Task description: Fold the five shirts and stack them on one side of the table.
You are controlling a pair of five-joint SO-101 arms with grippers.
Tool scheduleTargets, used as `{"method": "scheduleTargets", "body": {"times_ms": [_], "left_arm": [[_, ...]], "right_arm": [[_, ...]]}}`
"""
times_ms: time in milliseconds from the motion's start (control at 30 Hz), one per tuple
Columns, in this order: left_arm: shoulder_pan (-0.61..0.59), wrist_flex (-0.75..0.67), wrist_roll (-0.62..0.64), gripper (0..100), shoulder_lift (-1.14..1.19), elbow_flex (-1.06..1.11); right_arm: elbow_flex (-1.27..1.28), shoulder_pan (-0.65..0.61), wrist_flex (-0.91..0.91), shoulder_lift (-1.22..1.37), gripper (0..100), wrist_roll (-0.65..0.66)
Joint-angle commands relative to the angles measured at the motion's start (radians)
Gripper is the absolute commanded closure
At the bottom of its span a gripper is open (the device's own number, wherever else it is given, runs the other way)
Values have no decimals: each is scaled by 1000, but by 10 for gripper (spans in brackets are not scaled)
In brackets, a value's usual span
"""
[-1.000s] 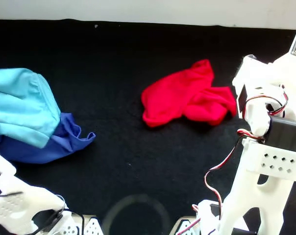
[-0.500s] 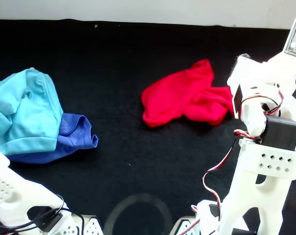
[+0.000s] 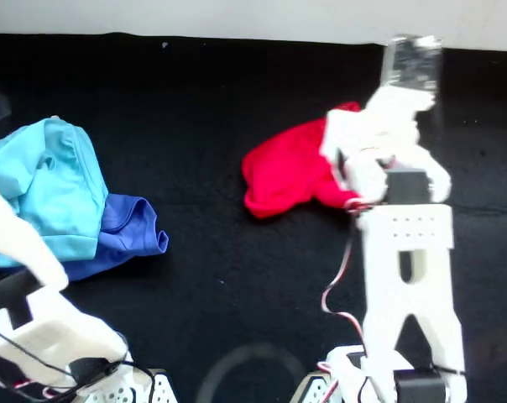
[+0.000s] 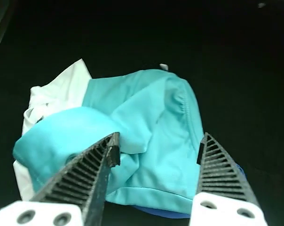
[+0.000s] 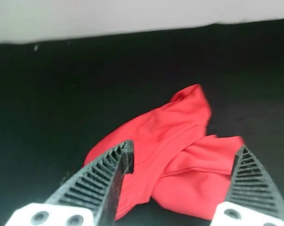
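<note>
A crumpled red shirt (image 3: 287, 172) (image 5: 172, 155) lies right of the table's middle, partly hidden by the right arm (image 3: 396, 210) in the high view. My right gripper (image 5: 182, 165) hangs open above it, apart from the cloth. At the left, a light blue shirt (image 3: 48, 189) (image 4: 151, 136) lies bunched on a darker blue shirt (image 3: 128, 231), with a white shirt (image 4: 50, 96) under its edge. My left gripper (image 4: 156, 153) is open over the light blue shirt, holding nothing. The left arm (image 3: 27, 285) stands at the near left.
The black table (image 3: 228, 92) runs back to a pale wall (image 3: 237, 17). Bare black surface lies between the two cloth heaps and behind them. The arms' bases and cables (image 3: 337, 294) sit at the front edge.
The right arm has swung left and now stands over the red shirt. The left arm has let go of the light blue shirt, which settled into a bunch, and has moved.
</note>
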Motion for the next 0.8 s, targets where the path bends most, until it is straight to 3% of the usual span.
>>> {"method": "scheduleTargets", "body": {"times_ms": [0,200,367,467,567,767], "left_arm": [[101,8,0,734,-42,82],[133,3,-2,734,-48,429],[131,2,-2,734,-53,576],[133,-2,-2,734,-51,591],[156,-2,-2,734,-41,599],[298,-71,26,734,-42,737]], "right_arm": [[74,-114,-93,24,674,-6],[180,-228,-186,110,685,-6],[209,-265,-255,240,882,-6],[205,-288,-255,321,910,44],[205,-302,-257,398,849,69],[211,-328,-257,499,588,63]]}}
